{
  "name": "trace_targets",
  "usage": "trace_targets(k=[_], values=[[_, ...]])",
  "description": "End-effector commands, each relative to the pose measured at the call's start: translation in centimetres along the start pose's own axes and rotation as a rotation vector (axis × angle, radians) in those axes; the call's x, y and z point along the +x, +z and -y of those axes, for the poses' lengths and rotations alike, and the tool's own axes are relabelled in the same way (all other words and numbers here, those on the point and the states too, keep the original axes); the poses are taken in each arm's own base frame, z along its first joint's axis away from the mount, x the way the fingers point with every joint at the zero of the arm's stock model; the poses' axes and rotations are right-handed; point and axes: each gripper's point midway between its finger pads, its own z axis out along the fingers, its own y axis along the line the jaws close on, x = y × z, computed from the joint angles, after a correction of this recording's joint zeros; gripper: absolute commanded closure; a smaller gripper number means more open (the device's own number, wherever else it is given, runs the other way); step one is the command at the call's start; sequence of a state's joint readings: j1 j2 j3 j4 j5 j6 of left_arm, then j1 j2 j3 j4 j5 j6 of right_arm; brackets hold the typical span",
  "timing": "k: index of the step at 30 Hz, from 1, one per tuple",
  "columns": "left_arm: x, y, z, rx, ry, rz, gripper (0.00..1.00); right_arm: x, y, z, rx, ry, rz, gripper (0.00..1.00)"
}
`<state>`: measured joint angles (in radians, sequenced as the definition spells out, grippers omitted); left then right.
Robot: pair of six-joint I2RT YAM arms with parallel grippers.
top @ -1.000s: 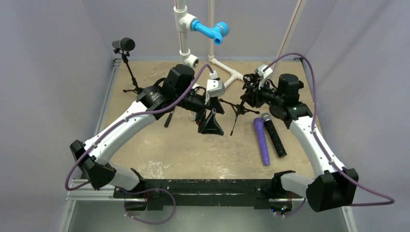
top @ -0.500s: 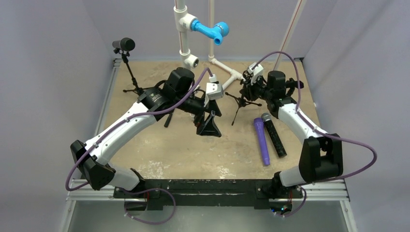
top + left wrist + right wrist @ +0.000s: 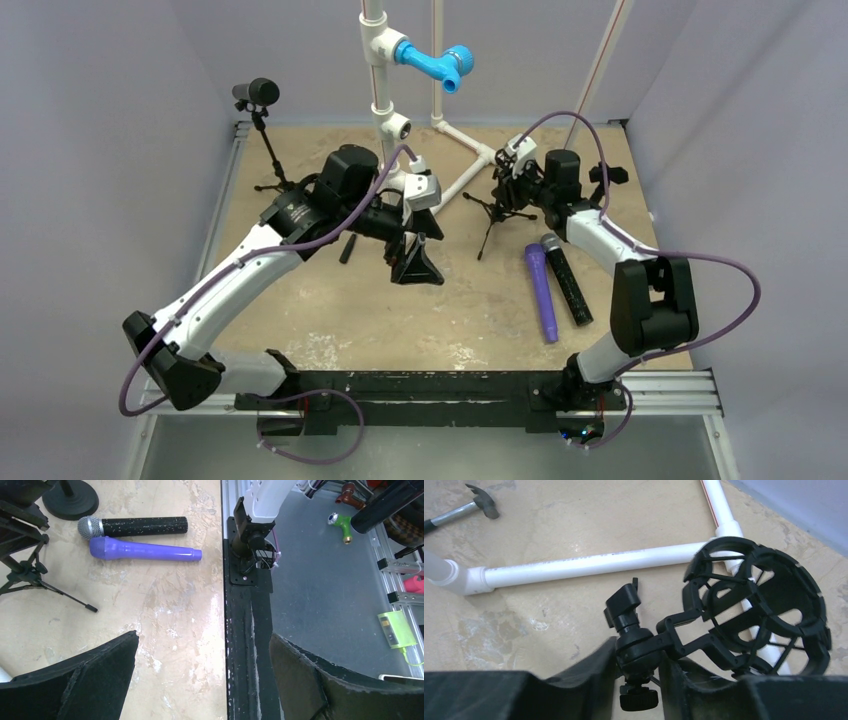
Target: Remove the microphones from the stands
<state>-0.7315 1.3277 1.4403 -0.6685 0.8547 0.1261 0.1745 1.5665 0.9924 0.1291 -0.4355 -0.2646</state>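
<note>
Stand carried farther back; purple microphone lies flat, head pointing away.

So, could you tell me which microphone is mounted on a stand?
The small black microphone at back left, atop its tripod; the purple microphone and speckled microphone lie flat.

L arm rises from lower left, elbow bent, wrist near centre of the overhead view. Its tool tips down toward the desk, jaws spread wide. R arm folds sharply at lower right, forearm slanting up-left. Its tool has jaws narrow, pinching the stand at its joint.
</note>
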Motion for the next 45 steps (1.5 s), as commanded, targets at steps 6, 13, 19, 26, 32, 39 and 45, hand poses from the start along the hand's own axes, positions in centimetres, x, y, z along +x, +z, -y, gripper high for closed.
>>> trace_targets(k=[6,13,19,26,32,39,45], values=[[-0.2,-4.2,2.4,-0.084,0.146,0.049,0.00,-3.2,-1.9,1.0,0.064,-0.036,0.057,0.37],[0.8,-9.1,1.2,-0.343,0.155,0.049,0.00,-2.6,-5.8,-1.4,0.018,-0.022,-0.020,0.18],[-0.2,-15.1,-0.1,-0.621,0.072,0.168,0.00,-2.7,-9.6,-3.7,-0.016,-0.020,-0.045,0.14],[1.3,-21.3,-2.5,-0.996,0.030,0.213,0.00,-3.4,-12.8,-5.0,-0.007,-0.003,-0.038,0.12],[3.6,-27.3,-6.3,-1.366,-0.088,0.249,0.00,-4.2,-15.2,-5.9,0.004,-0.003,-0.011,0.10],[6.2,-31.8,-12.8,-1.560,-0.173,0.400,0.00,-5.1,-16.7,-6.8,0.005,0.001,0.036,0.09],[7.5,-34.5,-18.3,-1.608,-0.094,0.568,0.00,-4.1,-15.9,-7.0,-0.018,0.019,0.020,0.08]])
